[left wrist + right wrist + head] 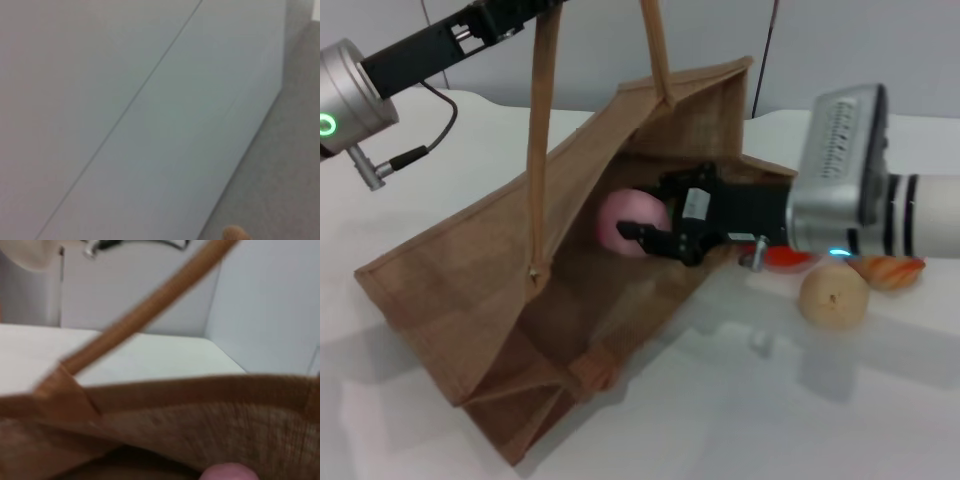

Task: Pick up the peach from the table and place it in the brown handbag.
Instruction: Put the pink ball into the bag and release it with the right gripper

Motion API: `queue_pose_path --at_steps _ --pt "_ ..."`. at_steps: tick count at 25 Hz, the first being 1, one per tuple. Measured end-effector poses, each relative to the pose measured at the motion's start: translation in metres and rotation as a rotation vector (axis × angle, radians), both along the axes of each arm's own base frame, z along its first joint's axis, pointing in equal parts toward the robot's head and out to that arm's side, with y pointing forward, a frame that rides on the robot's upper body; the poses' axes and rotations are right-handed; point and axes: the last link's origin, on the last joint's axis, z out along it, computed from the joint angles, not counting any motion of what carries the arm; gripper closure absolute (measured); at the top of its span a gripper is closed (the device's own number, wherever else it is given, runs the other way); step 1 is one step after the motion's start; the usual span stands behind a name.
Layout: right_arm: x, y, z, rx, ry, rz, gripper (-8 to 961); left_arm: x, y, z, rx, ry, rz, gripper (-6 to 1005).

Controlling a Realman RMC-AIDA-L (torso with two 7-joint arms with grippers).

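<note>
Peach (628, 220), likely light, firm and smooth-skinned, sits clenched across its middle at the right claw (650, 238) tips inside the brown handbag (470, 290); left claw unseen.

Black tool (655, 238), silver wrist housings, green ring light, black cable

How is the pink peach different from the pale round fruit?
The peach is pink; the pale fruit is beige. The peach sits inside the brown bag at the right hand; the pale fruit lies on the white table, outside the bag. The peach is partly hidden; the pale fruit shows whole. Both are round and similar in size.
</note>
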Motion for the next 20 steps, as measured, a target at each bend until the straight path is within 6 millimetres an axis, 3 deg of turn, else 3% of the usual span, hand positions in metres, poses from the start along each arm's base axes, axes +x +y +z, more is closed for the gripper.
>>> queue_pose_path --at_steps 8,20 --pt "-0.008 0.016 -0.012 0.137 -0.05 -0.012 518 0.006 -0.004 0.007 -0.002 -0.044 -0.042 877" --pt "0.001 0.009 -0.012 0.205 -0.013 0.007 490 -0.009 -0.009 0.018 0.042 -0.075 0.003 867"
